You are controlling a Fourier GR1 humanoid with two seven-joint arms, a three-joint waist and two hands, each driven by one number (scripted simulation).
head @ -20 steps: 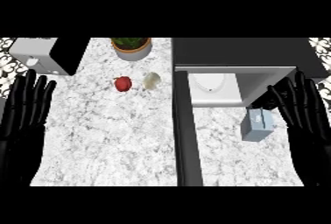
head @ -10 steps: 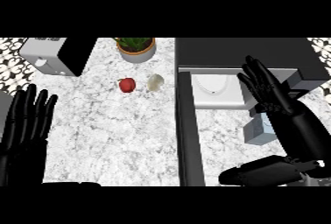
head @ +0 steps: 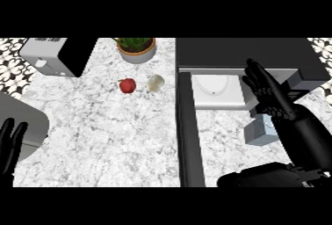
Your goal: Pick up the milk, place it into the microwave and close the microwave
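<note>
The milk [head: 258, 133] is a small pale blue-grey carton standing on the marble counter [head: 103, 132], just in front of the microwave. My right forearm crosses over its right side and hides part of it. My right hand [head: 265, 90] is open, fingers straight and pointing away from me, above the right edge of the microwave's white cavity [head: 214, 88], beyond the carton and not holding it. The black microwave [head: 246, 52] stands at the back right. Its door [head: 185, 132] is swung open towards me as a dark bar. My left hand [head: 9, 147] rests open at the lower left, fingers up.
A white toaster [head: 55, 55] stands at the back left and a potted plant [head: 136, 47] at the back centre. A red fruit [head: 128, 85] and a pale bulb [head: 155, 82] lie left of the door. A grey rounded shape [head: 23, 123] sits at the left edge.
My right hand has swung from the right edge inward and forward, past the milk to the microwave's opening. My left hand has sunk toward the lower left corner.
</note>
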